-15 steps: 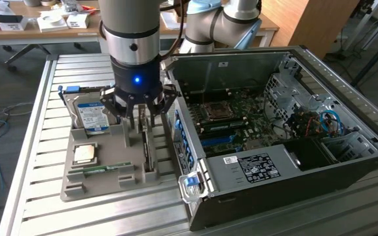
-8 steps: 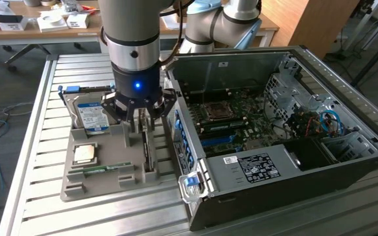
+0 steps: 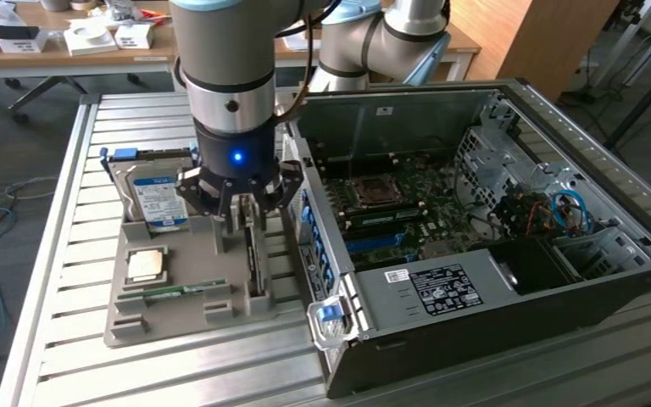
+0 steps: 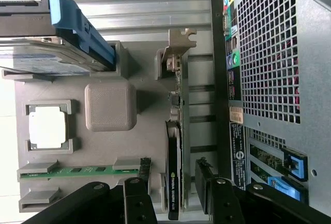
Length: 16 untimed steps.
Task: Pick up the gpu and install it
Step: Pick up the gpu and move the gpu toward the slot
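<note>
Fingers (image 4: 135, 203) released, spread on either side of the gpu (image 4: 174, 162), apparently without contact. The gpu stands on edge in the grey holder tray (image 4: 111, 146), beside the computer case (image 4: 269, 53).

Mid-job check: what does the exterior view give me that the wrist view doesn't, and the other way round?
Exterior view: inside the open case, the motherboard and blue cables, plus the arm above the tray. Wrist view: the case's perforated rear panel and the metal end bracket. Both: the gpu standing on edge in the tray, the open gripper straddling it, the hard drive, the processor chip and the memory stick.
</note>
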Available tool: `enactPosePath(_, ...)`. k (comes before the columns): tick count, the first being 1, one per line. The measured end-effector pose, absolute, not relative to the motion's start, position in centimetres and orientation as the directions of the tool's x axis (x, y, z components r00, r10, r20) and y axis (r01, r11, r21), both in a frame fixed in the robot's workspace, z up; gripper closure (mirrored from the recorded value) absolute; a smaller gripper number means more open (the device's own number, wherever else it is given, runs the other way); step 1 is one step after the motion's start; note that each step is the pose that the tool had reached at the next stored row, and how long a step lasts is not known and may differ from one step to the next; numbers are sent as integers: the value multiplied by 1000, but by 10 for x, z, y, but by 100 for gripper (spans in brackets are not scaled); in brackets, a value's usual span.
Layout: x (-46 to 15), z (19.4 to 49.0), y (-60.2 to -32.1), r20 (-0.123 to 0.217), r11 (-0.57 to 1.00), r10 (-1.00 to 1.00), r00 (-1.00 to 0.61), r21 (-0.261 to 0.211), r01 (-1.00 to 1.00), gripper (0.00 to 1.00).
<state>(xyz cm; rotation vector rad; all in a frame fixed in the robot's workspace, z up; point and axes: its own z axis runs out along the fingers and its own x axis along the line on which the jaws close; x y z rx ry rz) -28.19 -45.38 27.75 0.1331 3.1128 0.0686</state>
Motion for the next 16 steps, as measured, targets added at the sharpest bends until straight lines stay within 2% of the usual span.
enactPosePath(16, -281, 266, -454, -23, 995, 86, -996, 45, 85, 53)
